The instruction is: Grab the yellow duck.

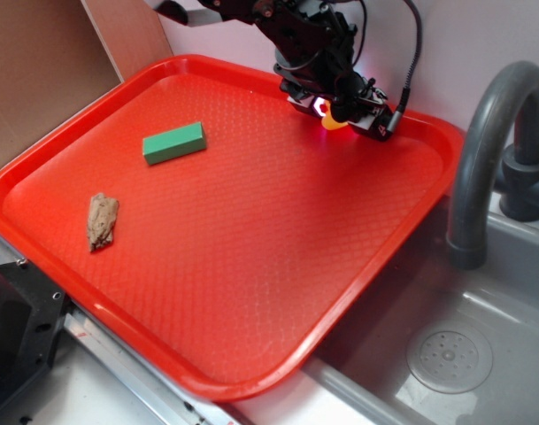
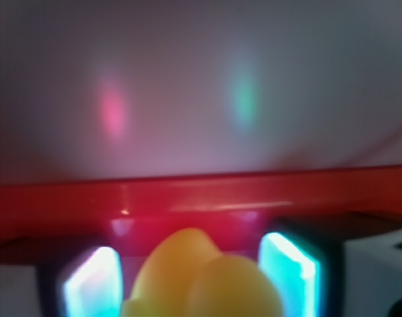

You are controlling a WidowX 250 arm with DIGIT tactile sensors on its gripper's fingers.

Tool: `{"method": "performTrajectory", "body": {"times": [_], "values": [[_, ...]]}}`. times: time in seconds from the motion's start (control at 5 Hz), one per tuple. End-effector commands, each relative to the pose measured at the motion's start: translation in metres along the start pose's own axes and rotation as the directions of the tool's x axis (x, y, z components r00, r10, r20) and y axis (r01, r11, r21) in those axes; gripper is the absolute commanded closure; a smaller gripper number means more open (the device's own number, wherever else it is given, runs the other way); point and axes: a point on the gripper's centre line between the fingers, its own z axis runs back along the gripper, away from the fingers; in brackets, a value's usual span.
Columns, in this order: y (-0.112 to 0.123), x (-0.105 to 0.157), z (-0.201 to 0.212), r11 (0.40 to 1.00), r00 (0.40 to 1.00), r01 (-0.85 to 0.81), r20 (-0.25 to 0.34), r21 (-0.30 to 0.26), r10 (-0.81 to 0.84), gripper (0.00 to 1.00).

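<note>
The yellow duck [image 1: 334, 120] sits at the far edge of the red tray [image 1: 251, 266], right under my gripper [image 1: 331, 110]. In the wrist view the blurred duck [image 2: 201, 281] fills the space between the two glowing fingers [image 2: 92, 284], with the tray's far rim just beyond it. A thin gap shows between the duck and the left finger, and the right finger stands close beside the duck. The jaws stand apart around the duck, and I see no squeeze on it.
A green block [image 1: 173, 142] lies at the tray's back left and a brown rough lump [image 1: 102, 220] at its left. A grey faucet [image 1: 486, 150] and sink [image 1: 446, 354] stand to the right. A white wall rises just behind the tray rim.
</note>
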Motion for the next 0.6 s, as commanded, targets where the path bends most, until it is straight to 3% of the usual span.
{"method": "performTrajectory", "body": {"times": [0.0,0.2,0.4], "values": [[0.014,0.006,0.029,0.990,0.997,-0.082,0.002,0.118,0.082,1.00],[0.035,0.000,0.074,0.952,0.966,-0.241,-0.050,0.186,0.254,1.00],[0.046,-0.018,0.116,0.920,0.929,-0.328,-0.105,0.213,0.356,1.00]]}}
